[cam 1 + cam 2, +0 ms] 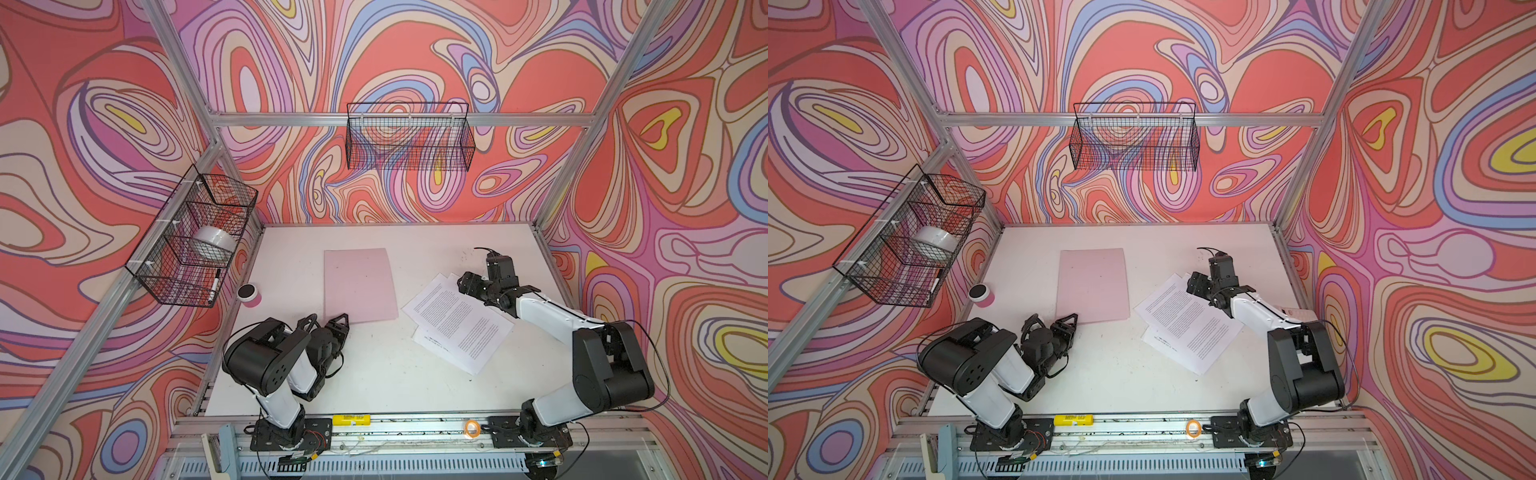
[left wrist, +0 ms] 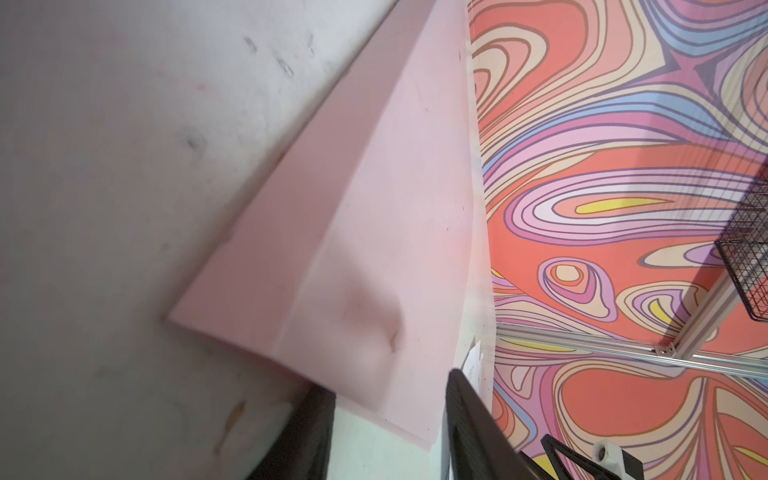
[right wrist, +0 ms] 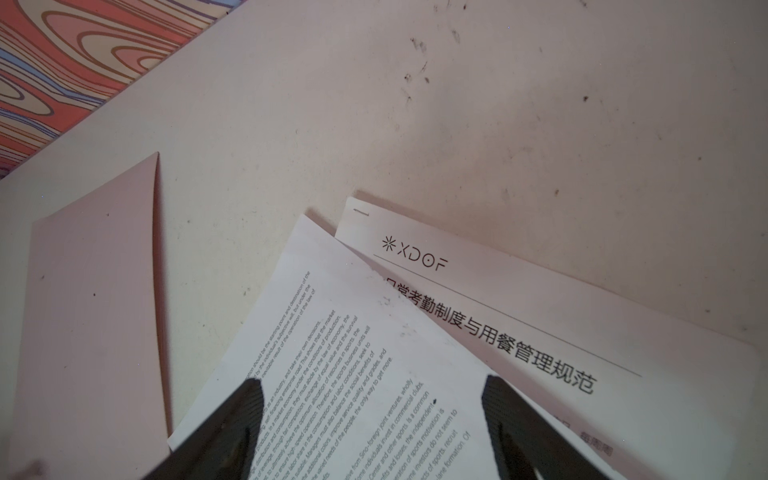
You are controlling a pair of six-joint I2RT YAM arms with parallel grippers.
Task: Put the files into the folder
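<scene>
Only the right wrist view shows a heading on the files (image 3: 519,291) beneath the wide-open right claw (image 3: 374,380); only the left wrist view shows the half-parted left claw (image 2: 388,382) straddling a corner of the folder (image 2: 374,208).

Pale pink folder (image 1: 359,286), closed, lies flat near the centre of the white table (image 1: 374,386), its long edges running toward the far edge. One long edge of its cover bows slightly upward. To its right and apart from it lie the files (image 1: 457,324): white printed sheets, fanned and skewed. The dense-text top sheet (image 3: 353,374) overlaps the lower sheet (image 3: 540,316), headed "XDOF".
</scene>
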